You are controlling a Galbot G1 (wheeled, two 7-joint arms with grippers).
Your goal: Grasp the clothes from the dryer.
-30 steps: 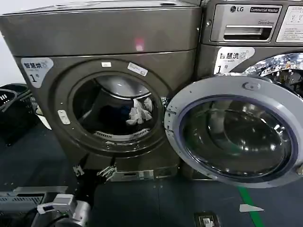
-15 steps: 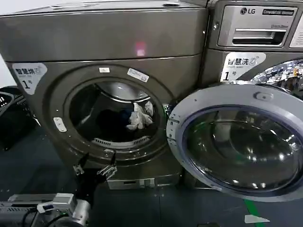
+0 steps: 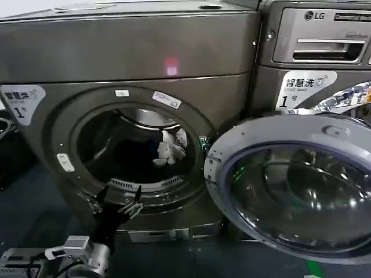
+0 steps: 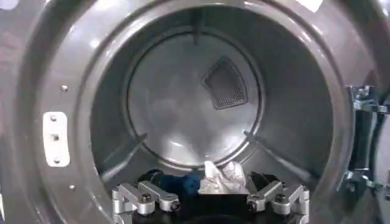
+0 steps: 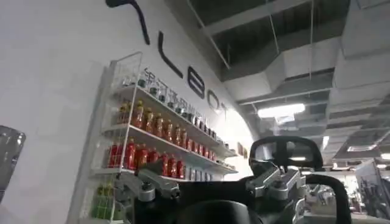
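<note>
**A:** Since the head view has drawn closer over the last second, the dryer (image 3: 133, 116) now looms larger, and the left gripper (image 3: 116, 204) has risen from below the porthole to its lower lip. What does that mean for us?

**B:** It looks like the approach is under way: the arm is lined up with the opening, but nothing is grasped yet. Its jaws stand spread wide, with nothing between them.

**A:** And what is in the drum?

**B:** The clothes: a whitish bundle (image 3: 171, 147) on the right side of the drum floor, and a blue garment (image 4: 180, 181) just left of it, touching or nearly so. In the left wrist view the bundle (image 4: 222, 178) sits beyond the left gripper (image 4: 210, 201), between its two fingers (image 4: 146, 198) (a good line for a straight reach, I'd judge).

**A:** The door?

**B:** The door (image 3: 290, 185) hangs swung open to the right, clear of the porthole.

**A:** The right gripper?

**B:** The right gripper (image 5: 210, 185) is parked away from the dryer, jaws apart, pointing toward a shelf of bottles (image 5: 152, 143) on a wall.
</note>
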